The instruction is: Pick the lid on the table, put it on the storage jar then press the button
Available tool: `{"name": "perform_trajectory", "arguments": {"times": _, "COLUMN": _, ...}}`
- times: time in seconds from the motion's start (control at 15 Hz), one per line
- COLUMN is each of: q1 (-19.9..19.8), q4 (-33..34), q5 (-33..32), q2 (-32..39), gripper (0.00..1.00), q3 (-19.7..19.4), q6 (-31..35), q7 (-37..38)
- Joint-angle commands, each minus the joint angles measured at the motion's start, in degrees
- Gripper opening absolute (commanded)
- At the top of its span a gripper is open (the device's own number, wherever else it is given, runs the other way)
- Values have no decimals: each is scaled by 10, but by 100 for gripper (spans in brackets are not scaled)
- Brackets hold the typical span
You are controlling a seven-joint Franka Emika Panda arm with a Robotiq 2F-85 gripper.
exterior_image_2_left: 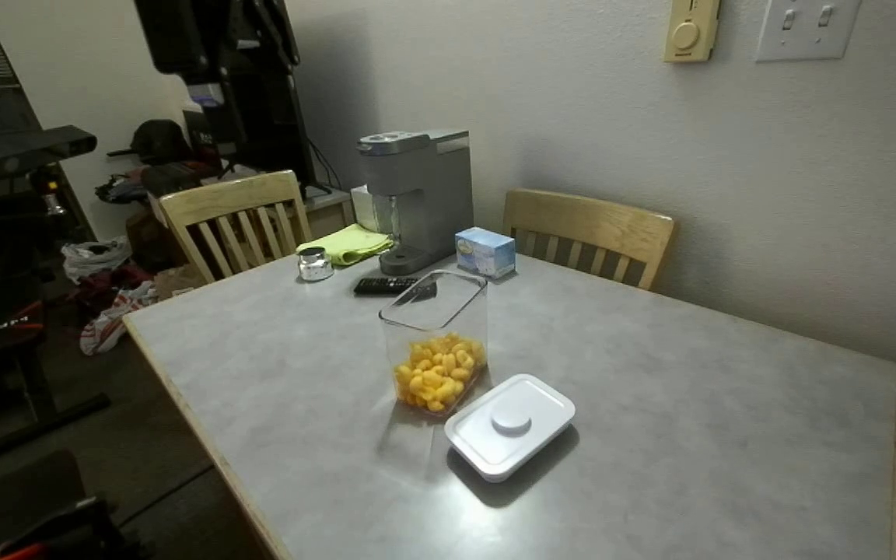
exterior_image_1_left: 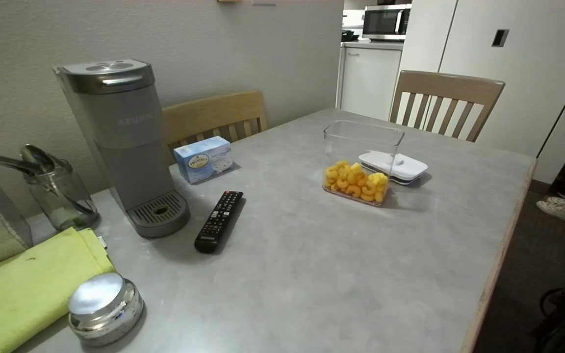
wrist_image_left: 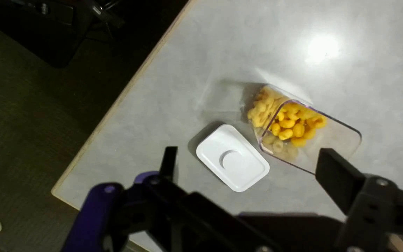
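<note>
The white lid (exterior_image_2_left: 491, 447) lies flat on the table, top side up, close beside the storage jar; it also shows in the wrist view (wrist_image_left: 247, 175) and, partly behind the jar, in an exterior view (exterior_image_1_left: 410, 169). The round raised button (exterior_image_2_left: 510, 418) is at the lid's centre, also in the wrist view (wrist_image_left: 234, 161). The clear storage jar (exterior_image_1_left: 351, 147) stands upright and uncovered, with yellow-orange pieces at its bottom; it also shows in the exterior view (exterior_image_2_left: 432, 319) and wrist view (wrist_image_left: 331, 140). My gripper (wrist_image_left: 248, 152) is open and empty above the lid, fingers apart, visible in only one exterior view.
A black remote (exterior_image_1_left: 218, 220), a blue tea box (exterior_image_1_left: 204, 159), a grey coffee machine (exterior_image_1_left: 133, 132), a round metal tin (exterior_image_1_left: 106, 309) and a yellow cloth (exterior_image_1_left: 32, 284) stand or lie farther along the table. Chairs (exterior_image_2_left: 588, 233) stand at the table's edges.
</note>
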Motion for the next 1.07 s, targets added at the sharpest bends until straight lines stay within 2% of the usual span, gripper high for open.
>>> {"name": "perform_trajectory", "arguments": {"times": 0.0, "q1": -18, "q4": 36, "q5": -21, "q2": 49, "gripper": 100, "q3": -16, "q6": -4, "q7": -20}}
{"name": "perform_trajectory", "arguments": {"times": 0.27, "q1": -28, "q4": 66, "q5": -70, "q2": 91, "gripper": 100, "q3": -35, "q6": -28, "q7": -40}}
{"name": "perform_trajectory", "arguments": {"times": 0.33, "q1": -19, "q4": 35, "q5": -59, "q2": 58, "gripper": 100, "q3": -29, "q6": -6, "q7": -22}}
{"name": "perform_trajectory", "arguments": {"times": 0.8, "q1": -18, "q4": 31, "q5": -73, "q2": 62, "gripper": 100, "q3": -26, "q6": -1, "q7": -28}}
{"name": "perform_trajectory", "arguments": {"times": 1.0, "q1": -18, "q4": 32, "q5": -77, "q2": 83, "gripper": 100, "q3": -33, "q6": 33, "q7": -50}}
